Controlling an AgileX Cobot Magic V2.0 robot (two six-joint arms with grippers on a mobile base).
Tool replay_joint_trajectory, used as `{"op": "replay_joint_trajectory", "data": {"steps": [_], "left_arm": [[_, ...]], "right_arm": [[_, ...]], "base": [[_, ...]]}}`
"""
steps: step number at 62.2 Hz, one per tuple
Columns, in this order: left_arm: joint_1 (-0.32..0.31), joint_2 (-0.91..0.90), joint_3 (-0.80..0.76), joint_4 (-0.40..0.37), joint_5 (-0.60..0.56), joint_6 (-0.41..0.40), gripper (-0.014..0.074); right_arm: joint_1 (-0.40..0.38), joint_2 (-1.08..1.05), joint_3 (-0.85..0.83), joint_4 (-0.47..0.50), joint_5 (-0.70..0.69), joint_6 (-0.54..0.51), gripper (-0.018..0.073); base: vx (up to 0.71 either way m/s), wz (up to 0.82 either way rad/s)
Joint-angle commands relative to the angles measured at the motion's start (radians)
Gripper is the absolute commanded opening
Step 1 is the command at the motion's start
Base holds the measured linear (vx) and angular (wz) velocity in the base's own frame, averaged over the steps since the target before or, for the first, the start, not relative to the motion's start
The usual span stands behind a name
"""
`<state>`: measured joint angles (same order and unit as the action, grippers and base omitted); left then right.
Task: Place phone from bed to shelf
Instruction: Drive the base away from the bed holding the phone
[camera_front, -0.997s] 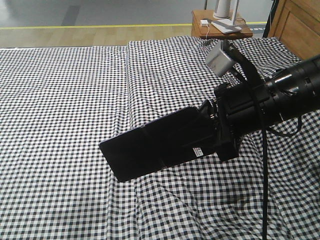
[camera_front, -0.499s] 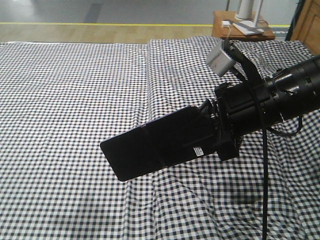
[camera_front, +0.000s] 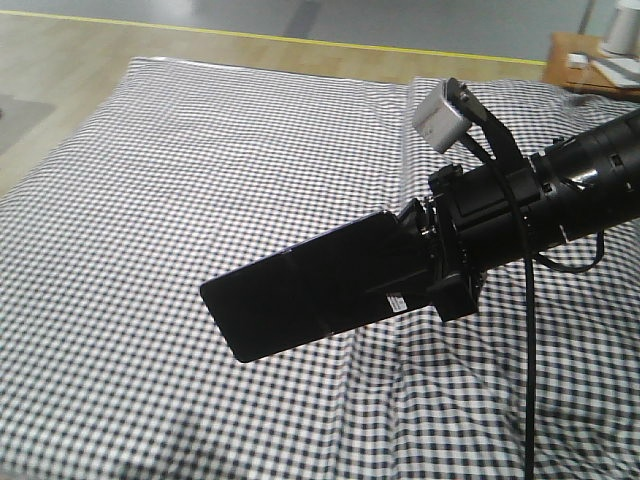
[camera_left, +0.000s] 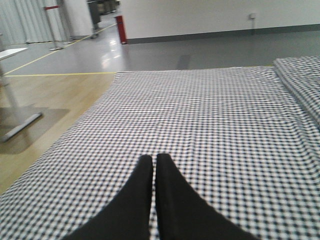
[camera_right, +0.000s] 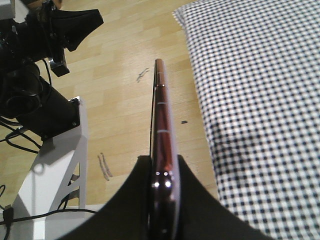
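My right gripper (camera_right: 162, 187) is clamped on the phone (camera_right: 161, 115), with one finger on each flat side of its near end. The phone is up in the air, off the bed (camera_front: 150, 200). In my right wrist view I see it edge-on, thin and pinkish. It sticks out away from me, with the floor (camera_right: 120, 75) behind it and the bed's edge to its right. From the front, its black shiny face slants down to the left above the checked sheet. A small white sticker (camera_front: 397, 302) sits near my fingers. My left gripper (camera_left: 154, 162) holds nothing. Its two black fingers are pressed together, low over the bed. Far off, past the bed's top right corner, is a brown nightstand (camera_front: 600, 72). A yellow line (camera_front: 200, 28) runs across the floor behind the bed.
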<state>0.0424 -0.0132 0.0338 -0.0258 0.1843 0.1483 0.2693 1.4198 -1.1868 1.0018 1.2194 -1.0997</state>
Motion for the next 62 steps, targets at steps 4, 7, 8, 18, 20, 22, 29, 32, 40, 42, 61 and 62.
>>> {"op": "replay_joint_trajectory", "data": {"steps": [4, 7, 8, 18, 20, 22, 29, 32, 40, 42, 61, 62], "left_arm": [[-0.004, -0.013, -0.021, -0.009, -0.072, -0.006, 0.0001], [-0.004, -0.013, -0.021, -0.009, -0.072, -0.006, 0.0001], [-0.004, -0.013, -0.021, -0.009, -0.072, -0.006, 0.0001], [-0.004, -0.013, -0.021, -0.009, -0.072, -0.006, 0.0001], [-0.004, -0.013, -0.021, -0.009, -0.072, -0.006, 0.0001], [-0.004, -0.013, -0.021, -0.009, -0.072, -0.006, 0.0001], [-0.004, -0.013, -0.021, -0.009, -0.072, -0.006, 0.0001], [-0.004, -0.013, -0.021, -0.009, -0.072, -0.006, 0.0001], [-0.004, -0.013, -0.021, -0.009, -0.072, -0.006, 0.0001], [-0.004, -0.013, -0.021, -0.009, -0.072, -0.006, 0.0001], [-0.004, -0.013, -0.021, -0.009, -0.072, -0.006, 0.0001], [-0.004, -0.013, -0.021, -0.009, -0.072, -0.006, 0.0001]], "right_arm": [[0.002, -0.036, -0.025, 0.085, 0.067, -0.005, -0.0002], [0.002, -0.036, -0.025, 0.085, 0.067, -0.005, -0.0002], [0.002, -0.036, -0.025, 0.085, 0.067, -0.005, -0.0002], [0.002, -0.036, -0.025, 0.085, 0.067, -0.005, -0.0002], [0.002, -0.036, -0.025, 0.085, 0.067, -0.005, -0.0002], [0.002, -0.036, -0.025, 0.085, 0.067, -0.005, -0.0002], [0.002, -0.036, -0.025, 0.085, 0.067, -0.005, -0.0002], [0.002, -0.036, -0.025, 0.085, 0.067, -0.005, -0.0002], [0.002, -0.036, -0.025, 0.085, 0.067, -0.005, -0.0002], [0.002, -0.036, -0.025, 0.085, 0.067, -0.005, -0.0002], [0.002, -0.036, -0.025, 0.085, 0.067, -0.005, -0.0002], [0.002, -0.036, -0.025, 0.085, 0.067, -0.005, -0.0002]], "base": [[-0.13, 0.51], [-0.13, 0.51], [-0.13, 0.51], [-0.14, 0.53], [-0.15, 0.56], [-0.15, 0.57], [-0.16, 0.60], [-0.16, 0.62], [-0.16, 0.63], [-0.17, 0.64], [-0.17, 0.66], [-0.17, 0.67]]}}
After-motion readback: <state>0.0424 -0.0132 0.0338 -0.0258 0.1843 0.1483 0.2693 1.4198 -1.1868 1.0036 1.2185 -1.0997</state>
